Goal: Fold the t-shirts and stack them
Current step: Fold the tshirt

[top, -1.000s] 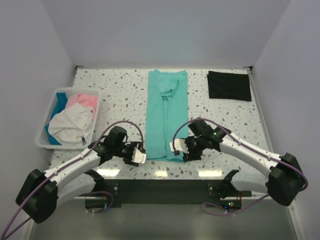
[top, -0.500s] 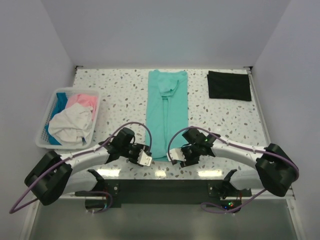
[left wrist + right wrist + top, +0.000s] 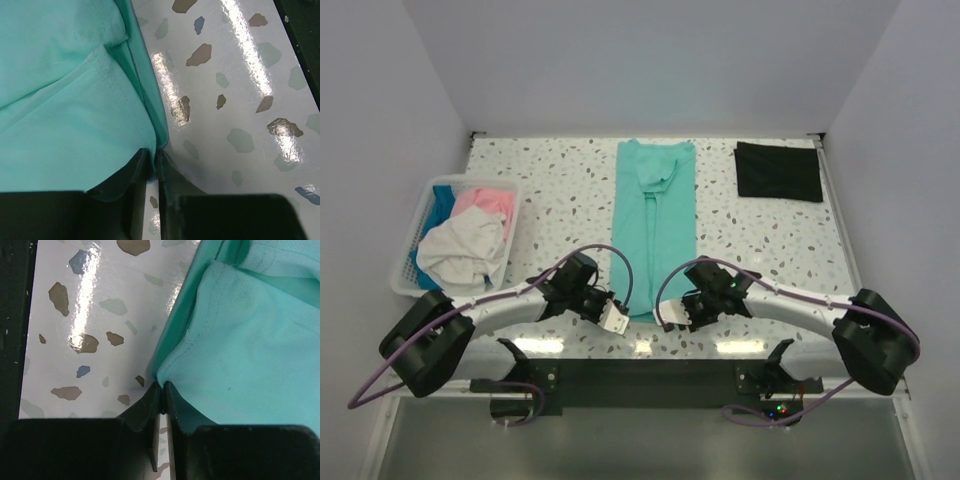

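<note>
Progress: early to middle, by my reading; of five shirts one looks finished, one is part-folded, and three are not begun.

Done: the black cloth t-shirt [image 3: 779,171] lies as a flat folded rectangle at the far right of the white speckled table top [image 3: 560,190], well apart from everything else.

In hand: the teal-green cloth t-shirt [image 3: 655,225] lies in the middle of the table as a long narrow strip. Its sides are already turned in, the collar end is far, and the hem end is at the near edge between the two arms.

Left side: the left gripper [image 3: 152,156] has its black fingers pinched together on the near left hem corner of the teal-green shirt; the wrist view shows cloth running in between the tips.

Right side: the right gripper [image 3: 162,389] is likewise clamped on the near right hem corner, with the cloth's edge caught at the tips.

Height: both grippers sit low over the table; whether the hem is off the surface I cannot tell.

Step judged: the crosswise fold, carrying the hem toward the collar.

Left to do: the pink cloth t-shirt [image 3: 485,203], the white cloth t-shirt [image 3: 460,250] and the bright blue cloth t-shirt [image 3: 442,200] lie crumpled together in the white slatted plastic basket [image 3: 402,285] at the table's left edge.

Stack: not begun; the black shirt lies alone with nothing on it.
</note>
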`<control>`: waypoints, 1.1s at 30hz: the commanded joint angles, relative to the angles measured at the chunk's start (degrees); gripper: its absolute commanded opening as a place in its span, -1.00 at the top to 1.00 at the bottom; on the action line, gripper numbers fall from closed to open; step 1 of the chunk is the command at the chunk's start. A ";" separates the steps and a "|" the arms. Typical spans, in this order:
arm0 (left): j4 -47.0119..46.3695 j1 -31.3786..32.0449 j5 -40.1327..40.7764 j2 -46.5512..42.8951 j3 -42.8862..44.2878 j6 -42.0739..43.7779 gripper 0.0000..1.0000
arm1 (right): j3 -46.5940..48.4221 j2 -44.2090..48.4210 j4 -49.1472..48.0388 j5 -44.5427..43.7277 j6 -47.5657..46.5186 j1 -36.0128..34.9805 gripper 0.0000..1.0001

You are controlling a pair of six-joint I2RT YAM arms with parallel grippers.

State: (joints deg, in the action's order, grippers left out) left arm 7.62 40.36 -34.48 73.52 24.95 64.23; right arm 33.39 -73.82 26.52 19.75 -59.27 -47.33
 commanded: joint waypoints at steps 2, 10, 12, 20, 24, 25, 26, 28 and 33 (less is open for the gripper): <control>5.21 1.04 0.21 -0.21 1.77 1.60 0.81 | -1.66 0.86 1.16 -3.58 0.29 -0.39 0.92; 14.53 5.34 -6.30 -14.08 -1.39 2.14 1.00 | 2.46 12.55 12.74 2.48 4.07 -2.41 1.00; 15.58 5.35 -6.39 -15.77 -0.60 -2.16 1.00 | 3.78 14.23 15.04 2.84 4.51 -2.41 1.00; 19.17 -3.24 -9.37 -12.36 12.46 -7.46 1.00 | 13.89 10.99 17.95 0.82 3.64 0.48 1.00; 22.53 -8.71 -11.48 -4.63 20.91 -4.02 1.00 | 21.44 5.89 20.14 2.92 -0.75 5.56 1.00; 22.62 -9.50 -11.84 -3.57 22.50 -3.85 1.00 | 24.42 4.49 21.10 3.54 -1.46 6.54 1.00; 23.14 -10.90 -12.62 -2.60 23.90 -3.32 1.00 | 25.75 2.30 21.55 3.98 -2.51 7.59 1.00; 23.41 -11.88 -12.98 0.48 27.42 -2.44 1.00 | 28.47 0.00 21.55 4.59 -5.32 10.41 1.00; 25.69 -16.71 -14.65 8.29 34.71 0.81 1.00 | 35.68 -8.78 21.72 6.18 -9.73 15.68 1.00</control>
State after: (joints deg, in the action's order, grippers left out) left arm 30.59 26.33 -45.47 78.37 54.94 61.67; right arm 64.10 -78.89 46.50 23.07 -64.12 -33.91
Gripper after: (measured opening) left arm 0.055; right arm 0.014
